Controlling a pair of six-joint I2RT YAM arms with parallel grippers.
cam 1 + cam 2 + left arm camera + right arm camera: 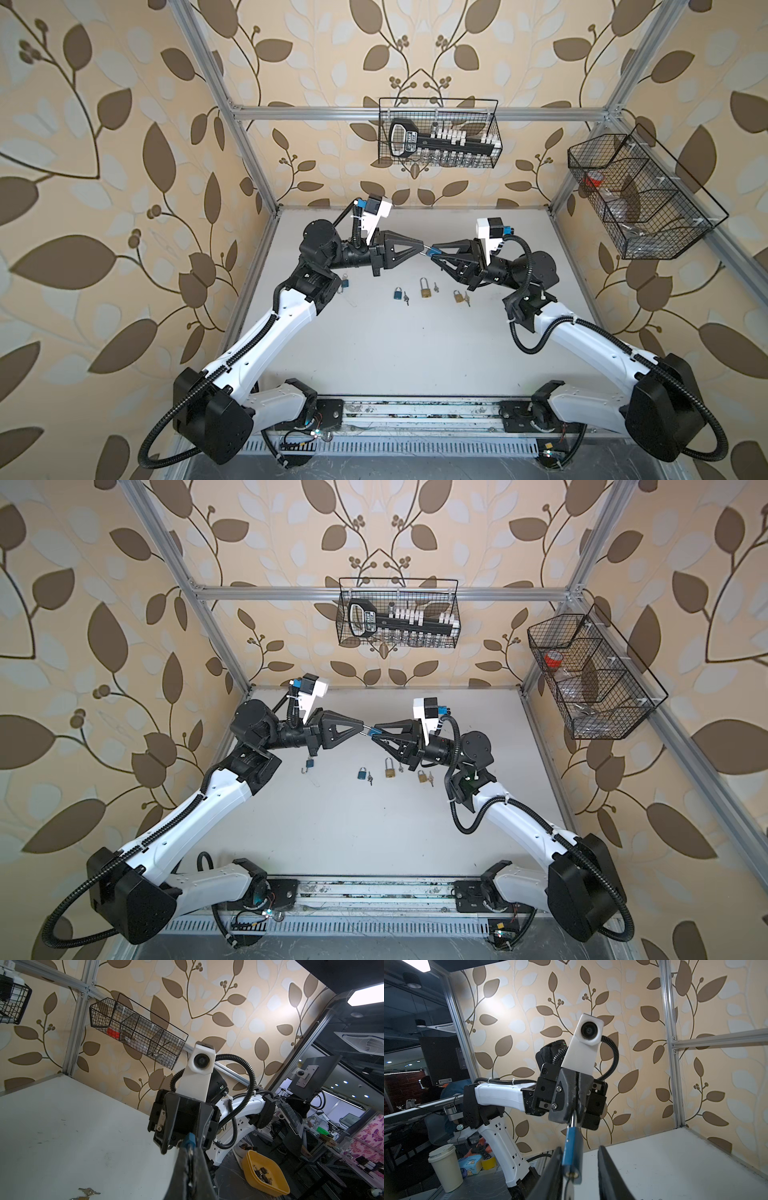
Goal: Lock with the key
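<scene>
Left pincer (420,245) clamped on shackle (574,1121) of blue padlock (572,1153), mid-air. Right pincer (580,1149) opposite, fingers (550,1172) apart around lock body, one touching. Spare padlocks (424,288) on worktop (395,353) below.

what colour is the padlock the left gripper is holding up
Blue; the padlock shows best in the right wrist view.

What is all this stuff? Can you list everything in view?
held padlock: one, blue, mid-air above the table
blue table padlocks: two, blue, left half of table
brass padlocks: two, brass, middle of table
key sets: three, silver, beside padlocks
wire baskets: two, black, back and right walls
yellow tub: one, yellow, off the table, holding padlocks
paper cup: one, white, off the table
left gripper: one, black, shut on the held padlock's shackle
right gripper: one, black, jaws open around its body
</scene>
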